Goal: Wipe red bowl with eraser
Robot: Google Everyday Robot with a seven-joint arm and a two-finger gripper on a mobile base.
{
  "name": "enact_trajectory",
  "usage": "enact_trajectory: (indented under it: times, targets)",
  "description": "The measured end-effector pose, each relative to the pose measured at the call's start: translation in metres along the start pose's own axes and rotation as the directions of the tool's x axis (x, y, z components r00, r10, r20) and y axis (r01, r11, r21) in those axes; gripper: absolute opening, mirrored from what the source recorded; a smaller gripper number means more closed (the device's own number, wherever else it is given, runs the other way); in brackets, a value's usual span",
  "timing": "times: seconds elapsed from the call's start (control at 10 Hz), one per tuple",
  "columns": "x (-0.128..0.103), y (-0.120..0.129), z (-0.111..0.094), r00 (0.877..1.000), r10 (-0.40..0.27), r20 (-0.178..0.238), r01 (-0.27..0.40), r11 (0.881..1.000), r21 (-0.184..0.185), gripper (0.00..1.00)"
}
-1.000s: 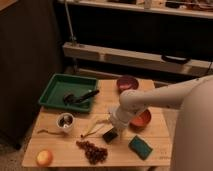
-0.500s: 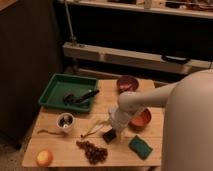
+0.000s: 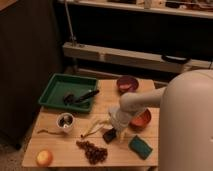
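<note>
Camera view: since a second ago the gripper (image 3: pixel 115 131) has dipped slightly toward the table (image 3: pixel 65 150), and the robot's white body fills more of the right side, so the base or arm has shifted in. The sideways shift is tiny. The gripper now sits low at mid-table, just left of the red bowl (image 3: pixel 144 122) and touching or right above a small dark block, likely the eraser (image 3: pixel 108 135). Can't tell whether the claw is open or clamped on it, or whether the block is lifted or flat on the wood.

Judgement: this is the pick-up phase. No wiping has begun, as the eraser is beside the bowl, not in it.

Eraser orientation: the block looks short and stubby, with its long axis seemingly tilted from upper right to lower left, the lower end toward the near table edge. This is a low-confidence read because it is too dark. The arm (image 3: pixel 142 99) crosses over the bowl's left rim. A second, darker bowl (image 3: pixel 127 83) sits at the back, well apart. A green sponge (image 3: pixel 140 147) lies near, to the right of the eraser, and a banana peel (image 3: pixel 92 127) lies just to its left.
</note>
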Motion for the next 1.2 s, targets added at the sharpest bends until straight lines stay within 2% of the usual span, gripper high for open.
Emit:
enact_trajectory:
  times: [0.1,0.5,0.6,0.7,0.9,1.1,1.2]
  targets:
    - [-0.003,-0.001,0.003,1.0,0.01,-0.011,-0.01,1.0,0.0,0.58]
    - [-0.006,-0.004,0.003,0.999,0.031,-0.019,-0.031,1.0,0.003,0.2]
    - [-0.005,-0.005,0.0,0.999,0.036,-0.015,-0.036,0.999,-0.001,0.1]
    - [-0.006,-0.007,-0.009,0.999,0.042,-0.003,-0.042,0.999,-0.021,0.03]
    - [0.0,-0.013,-0.04,0.999,0.03,0.023,-0.028,0.997,-0.075,0.0]
    - [0.014,-0.021,-0.1,0.998,0.007,0.056,0.002,0.988,-0.154,0.0]
    - [0.02,-0.024,-0.121,0.998,-0.006,0.059,0.017,0.983,-0.184,0.0]
